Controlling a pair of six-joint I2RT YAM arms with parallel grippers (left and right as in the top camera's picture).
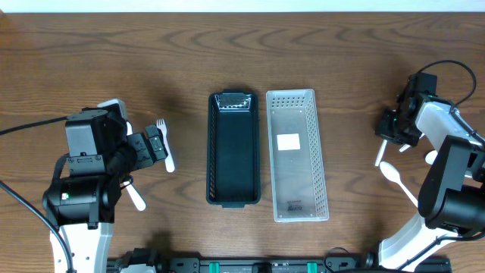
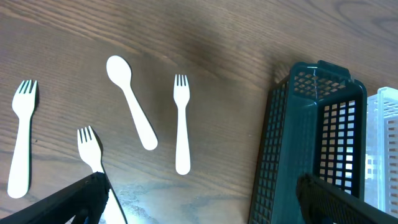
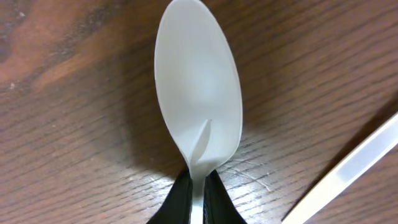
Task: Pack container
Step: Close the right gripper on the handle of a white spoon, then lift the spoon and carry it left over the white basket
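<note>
A black mesh basket [image 1: 233,148] and a white perforated basket [image 1: 297,155] stand side by side mid-table, both empty of cutlery. My right gripper [image 3: 198,193] is shut on the handle of a white plastic spoon [image 3: 198,93] just above the wood, at the far right in the overhead view [image 1: 394,129]. My left gripper [image 2: 199,202] is open and empty, left of the black basket [image 2: 280,155]. Ahead of it lie a white spoon [image 2: 130,109] and three white forks [image 2: 181,124], [image 2: 93,146], [image 2: 22,140].
Another white spoon [image 1: 398,180] and a white utensil handle [image 1: 380,155] lie near the right arm; that handle also shows in the right wrist view [image 3: 348,171]. One of the white forks [image 1: 135,196] lies by the left arm. The white basket's edge [image 2: 382,149] shows beyond the black one.
</note>
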